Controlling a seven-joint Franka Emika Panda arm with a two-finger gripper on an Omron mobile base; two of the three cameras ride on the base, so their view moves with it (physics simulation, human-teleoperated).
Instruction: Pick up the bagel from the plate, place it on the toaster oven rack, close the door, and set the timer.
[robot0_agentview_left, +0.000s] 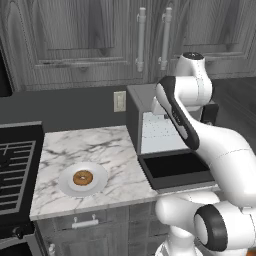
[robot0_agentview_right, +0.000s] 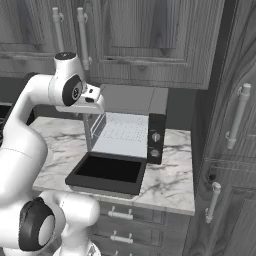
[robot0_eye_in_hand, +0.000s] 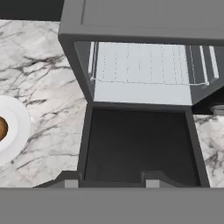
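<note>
Left base view: bagel sitting in middle of white plate, on marble counter between black stove grates at left and toaster oven at right. Oven door dropped flat open toward counter edge, black window facing up. Pale rack visible inside the oven, bare. White arm arching up in front of the oven, hand hidden behind own links. Wall outlet on dark backsplash, grey wood cabinets above.

Right base view: same oven from other side, door down and open, rack bare. Two round knobs on dark front panel, right of the opening. Arm wrist raised above and left of the oven top. Fingers not made out here.

Hand view: looking down on open door and into oven cavity, rack as light grid at back. Plate edge with a sliver of bagel at far left, well apart from door. Gripper tips as two small dark stubs at bottom edge, set fairly narrow with a gap, holding nothing.
</note>
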